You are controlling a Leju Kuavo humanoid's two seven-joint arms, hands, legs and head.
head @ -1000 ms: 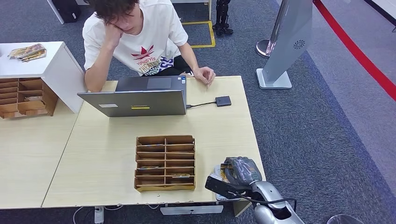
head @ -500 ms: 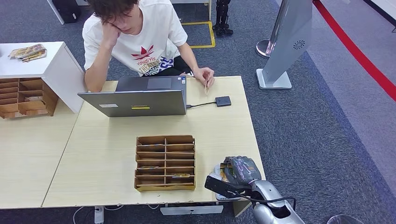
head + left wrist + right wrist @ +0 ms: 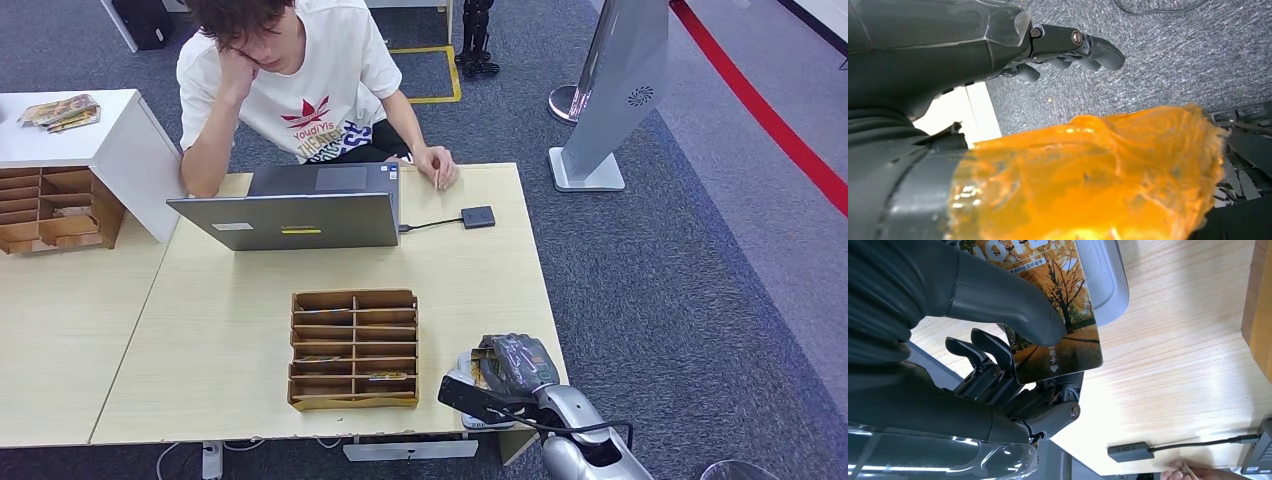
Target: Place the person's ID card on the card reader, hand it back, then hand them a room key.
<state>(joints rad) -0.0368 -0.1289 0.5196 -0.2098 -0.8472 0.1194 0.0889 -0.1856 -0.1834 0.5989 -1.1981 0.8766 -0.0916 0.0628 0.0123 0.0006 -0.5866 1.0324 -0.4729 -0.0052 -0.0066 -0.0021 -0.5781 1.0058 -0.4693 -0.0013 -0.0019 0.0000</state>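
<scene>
Room key card (image 3: 1058, 315), printed with autumn trees and some lettering, was pinched in the right hand (image 3: 998, 355): thumb (image 3: 1008, 302) pressed on its printed face, darker fingers (image 3: 993, 367) behind it. It sat above a pale grey holder (image 3: 1105, 282) on the light wood table (image 3: 470, 290), near the table's front right corner; in the head view the right hand (image 3: 512, 368) rested at that corner.

Card reader (image 3: 478, 217): small dark square on the table's far side, cabled to the laptop (image 3: 300, 208).

Person (image 3: 290, 80): seated behind the laptop, head propped on one hand, the other hand (image 3: 438, 166) resting on the table just beside the laptop and holding a thin pale card (image 3: 437, 181), edge-on and too small to read.

Wooden organiser (image 3: 354, 349): slotted tray at the table's middle front, a few cards in its lower slots, just beside the right hand.

Left hand (image 3: 998, 55): hung over grey carpet (image 3: 1158, 60), fingers (image 3: 1083, 47) stretched out open, nothing seen between them. An orange blur (image 3: 1088, 175) covered much of that view.

Second wooden organiser (image 3: 55, 208) stood beside a white cabinet (image 3: 110, 150).
</scene>
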